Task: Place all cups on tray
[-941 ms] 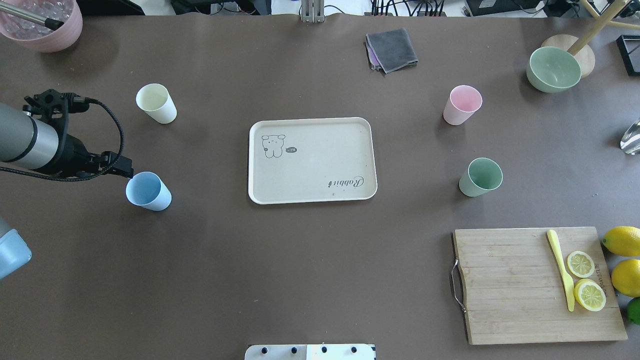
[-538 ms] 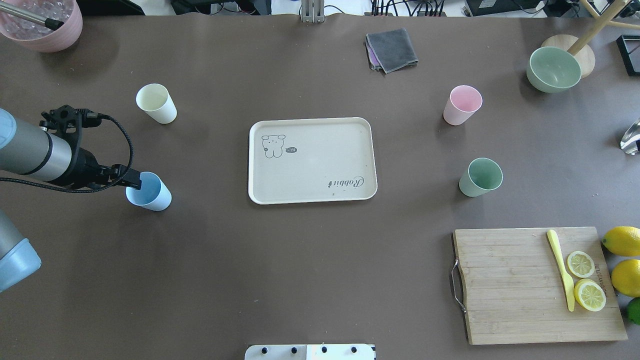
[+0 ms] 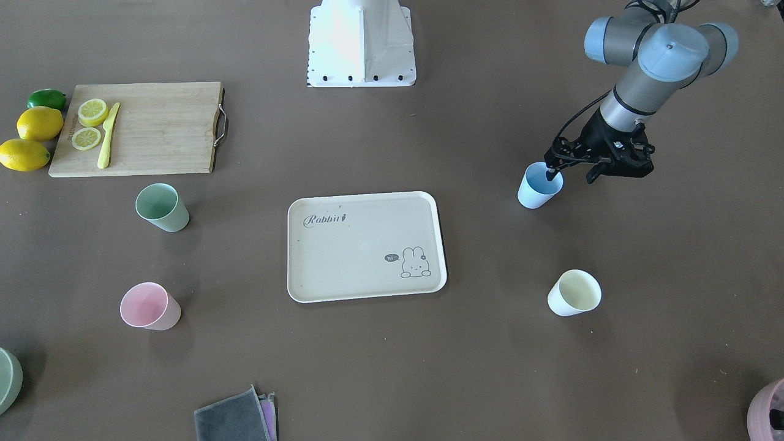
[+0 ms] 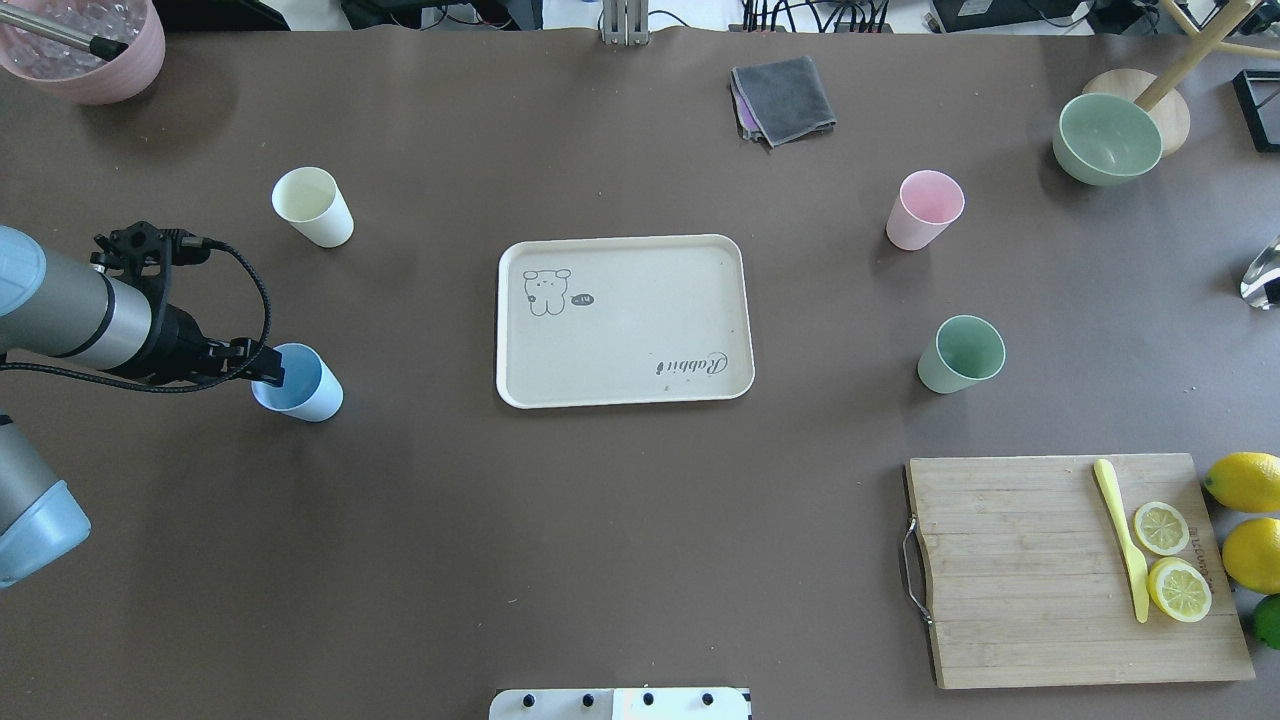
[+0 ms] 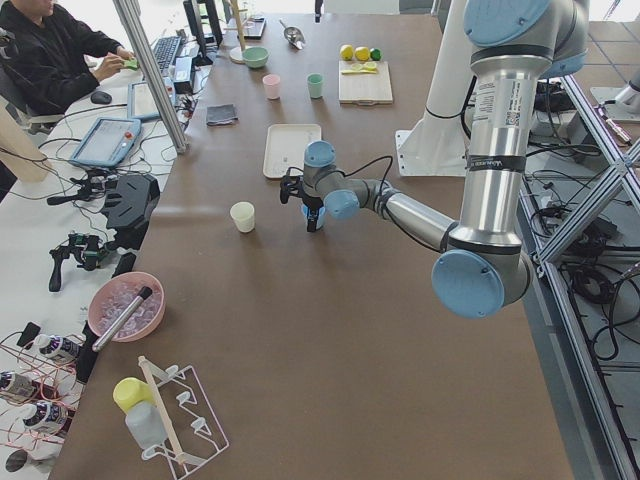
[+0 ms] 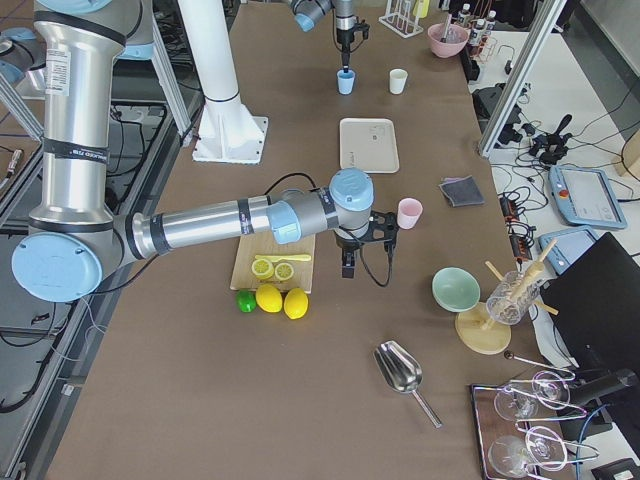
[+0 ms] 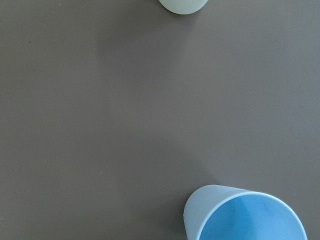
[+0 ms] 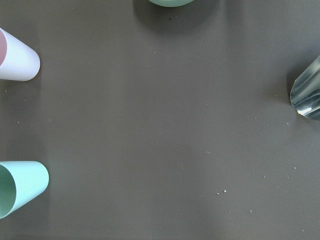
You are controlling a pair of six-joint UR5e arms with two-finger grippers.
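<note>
The beige tray (image 4: 640,300) lies mid-table with nothing on it, and it also shows in the front view (image 3: 361,257). The light blue cup (image 4: 305,388) stands to its left. My left gripper (image 3: 571,176) is open at this cup (image 3: 538,190), one finger inside the rim and one outside. The cream cup (image 4: 312,205) stands farther back. The pink cup (image 4: 925,208) and the sage green cup (image 4: 960,353) stand right of the tray. My right gripper (image 6: 348,262) shows only in the right side view, near the pink cup; I cannot tell whether it is open or shut.
A bamboo cutting board (image 4: 1020,570) with lemon slices and a yellow knife lies front right, whole lemons beside it. A green bowl (image 4: 1107,138) is at the back right, a grey cloth (image 4: 783,98) at the back, and a pink pot (image 4: 90,60) at the back left.
My left arm has moved toward the blue cup and lowered. One finger now sits inside the cup's rim. The cups and the tray have not moved.
</note>
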